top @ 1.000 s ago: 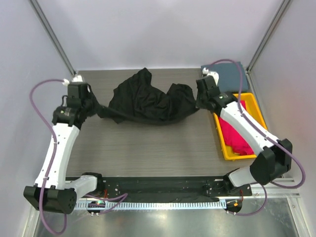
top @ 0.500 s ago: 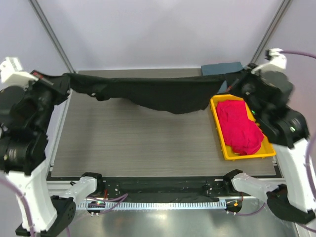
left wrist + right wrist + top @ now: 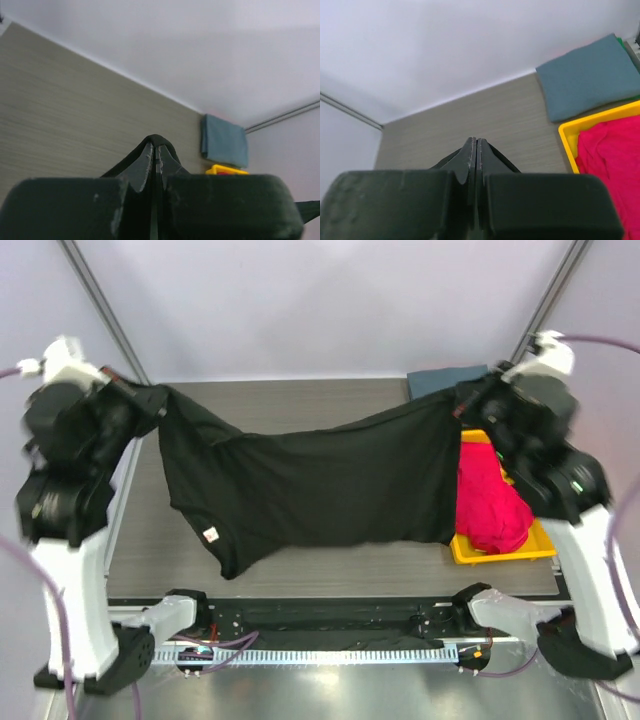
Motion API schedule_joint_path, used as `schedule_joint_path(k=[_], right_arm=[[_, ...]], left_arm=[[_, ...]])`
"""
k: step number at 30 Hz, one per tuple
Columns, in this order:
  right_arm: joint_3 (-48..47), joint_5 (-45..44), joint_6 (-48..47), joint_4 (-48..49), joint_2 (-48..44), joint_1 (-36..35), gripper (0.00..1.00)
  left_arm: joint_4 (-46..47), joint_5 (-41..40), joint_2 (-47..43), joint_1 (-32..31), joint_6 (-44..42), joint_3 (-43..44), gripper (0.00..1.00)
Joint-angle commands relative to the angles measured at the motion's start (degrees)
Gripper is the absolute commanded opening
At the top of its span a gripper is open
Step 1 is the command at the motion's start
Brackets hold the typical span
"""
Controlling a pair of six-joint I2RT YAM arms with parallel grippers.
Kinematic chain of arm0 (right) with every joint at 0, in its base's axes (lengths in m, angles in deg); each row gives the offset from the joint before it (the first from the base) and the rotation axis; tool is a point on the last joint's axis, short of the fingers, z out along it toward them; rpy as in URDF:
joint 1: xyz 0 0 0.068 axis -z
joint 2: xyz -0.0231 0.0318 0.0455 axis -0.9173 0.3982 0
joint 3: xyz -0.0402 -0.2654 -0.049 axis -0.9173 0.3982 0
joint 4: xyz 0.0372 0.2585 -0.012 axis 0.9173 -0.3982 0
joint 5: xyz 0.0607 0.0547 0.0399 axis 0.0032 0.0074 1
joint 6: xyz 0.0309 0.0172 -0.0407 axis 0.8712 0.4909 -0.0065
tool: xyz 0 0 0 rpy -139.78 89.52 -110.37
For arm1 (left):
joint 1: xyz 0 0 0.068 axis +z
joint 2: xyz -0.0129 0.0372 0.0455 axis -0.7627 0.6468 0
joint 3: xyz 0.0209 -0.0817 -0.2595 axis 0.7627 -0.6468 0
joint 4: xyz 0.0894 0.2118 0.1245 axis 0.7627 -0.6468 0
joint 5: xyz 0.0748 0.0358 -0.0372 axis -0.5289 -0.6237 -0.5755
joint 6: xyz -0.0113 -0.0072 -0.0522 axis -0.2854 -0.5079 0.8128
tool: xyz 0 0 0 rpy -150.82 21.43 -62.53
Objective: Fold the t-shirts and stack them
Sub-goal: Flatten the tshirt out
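Note:
A black t-shirt (image 3: 310, 485) hangs spread in the air between my two raised arms, its red-white neck label (image 3: 211, 535) low on the left. My left gripper (image 3: 155, 398) is shut on the shirt's upper left corner, and black cloth (image 3: 156, 141) wraps its tips (image 3: 156, 150). At the upper right corner my right gripper (image 3: 460, 405) is shut too, with black cloth (image 3: 502, 161) showing on both sides of it (image 3: 476, 146). A folded grey-blue t-shirt (image 3: 445, 378) lies at the far right of the table. A magenta t-shirt (image 3: 490, 505) lies bunched in the yellow tray (image 3: 500, 552).
The yellow tray (image 3: 568, 131) stands along the table's right edge, partly behind the hanging shirt. The grey-blue shirt (image 3: 587, 77) lies just beyond it, near the back wall. Metal frame posts (image 3: 100, 310) rise at both back corners.
Both arms lifted the black shirt off the table and pulled it taut. Since then it has dropped open, hanging lower and wider towards the near edge.

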Motion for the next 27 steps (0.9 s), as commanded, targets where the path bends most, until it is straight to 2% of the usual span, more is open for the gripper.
schedule_joint_path(k=[1, 5, 9, 13, 15, 19, 23, 27], right_arm=[[-0.79, -2.05, -2.97, 4.99, 8.20, -0.01, 0.01], [-6.57, -2.05, -5.35, 9.74, 15.67, 0.95, 0.01], [-13.70, 0.05, -6.41, 12.64, 22.79, 2.97, 0.01], [-18.10, 2.77, -7.11, 13.35, 25.71, 3.76, 0.01], [-17.93, 3.74, -7.90, 13.44, 25.01, 3.76, 0.01], [-11.89, 5.76, -7.90, 13.44, 19.74, 3.76, 0.01], [-6.09, 11.46, -8.60, 12.92, 10.54, 3.76, 0.01], [-1.06, 13.24, -8.69, 11.69, 1.03, 3.76, 0.01]], left_arm=[[6.26, -2.17, 7.92, 0.24, -2.72, -2.00, 0.00], [9.16, -6.92, 16.62, 0.24, -5.18, 4.66, 0.00], [8.64, -10.44, 26.89, 0.33, -6.86, 18.17, 0.00], [6.79, -10.45, 30.34, 0.33, -8.09, 25.32, 0.00], [6.79, -10.88, 29.65, 0.33, -8.79, 25.16, 0.00], [6.70, -10.89, 23.69, 0.33, -8.53, 21.92, 0.00], [7.23, -9.66, 16.31, 0.33, -7.13, 18.23, 0.00], [6.44, -9.39, 7.95, 0.42, -5.11, 14.36, 0.00]])
